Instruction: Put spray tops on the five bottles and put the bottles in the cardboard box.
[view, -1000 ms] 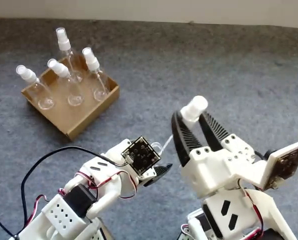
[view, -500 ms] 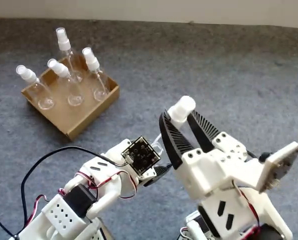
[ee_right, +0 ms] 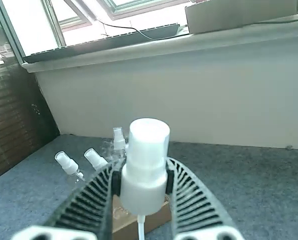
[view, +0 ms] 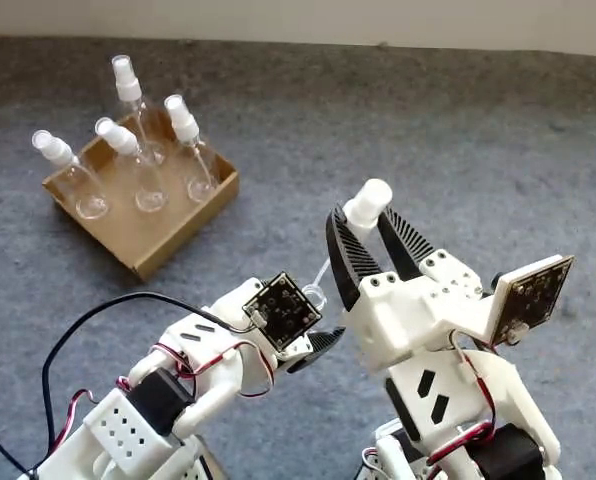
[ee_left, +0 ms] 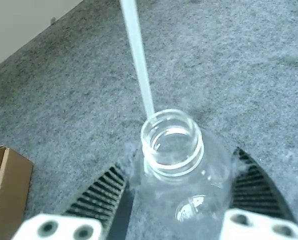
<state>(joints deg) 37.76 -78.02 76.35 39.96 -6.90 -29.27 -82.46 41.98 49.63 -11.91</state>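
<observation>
Counting four capped bottles (view: 138,165) standing in the box (view: 183,232), we judge the task nearly done. Our left hand (ee_left: 179,167) is clamped on the fifth bottle (ee_left: 172,140), uncapped and apart from the box. Our right hand (ee_right: 141,172) grips the last spray top (ee_right: 148,145), its tube (ee_left: 137,55) tip at the bottle's rim. Left: seating it, then boxing the bottle.

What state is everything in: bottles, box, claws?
Fifth bottle, upright, mouth open, no top on.
Spray top, gripped, its tube tip at that mouth.
Cardboard box, open on top.
Four bottles, topped, standing in it.
Left claw, shut on the fifth bottle.
Right claw, shut on the spray top.
</observation>
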